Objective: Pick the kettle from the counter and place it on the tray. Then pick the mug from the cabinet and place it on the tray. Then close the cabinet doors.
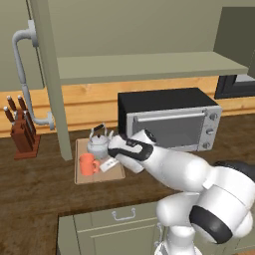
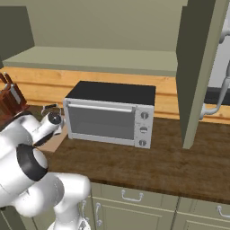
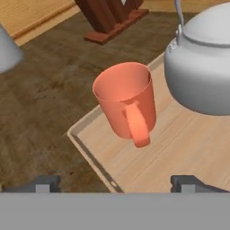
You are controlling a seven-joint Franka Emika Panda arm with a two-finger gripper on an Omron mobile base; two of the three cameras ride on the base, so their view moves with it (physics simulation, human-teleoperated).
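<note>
End effector: jaws spread wide, holding nothing. The mug stands upright on the tray directly ahead of the fingertips, with the kettle just beside it. Risk: withdrawing carelessly could clip the mug's handle and tip it against the kettle. The cabinet doors remain open.

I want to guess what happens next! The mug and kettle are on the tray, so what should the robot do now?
Probably lift the gripper away: its jaws stand wide apart, and the orange mug stands free on the tray beside the kettle. The cabinet door is not yet closed.
</note>
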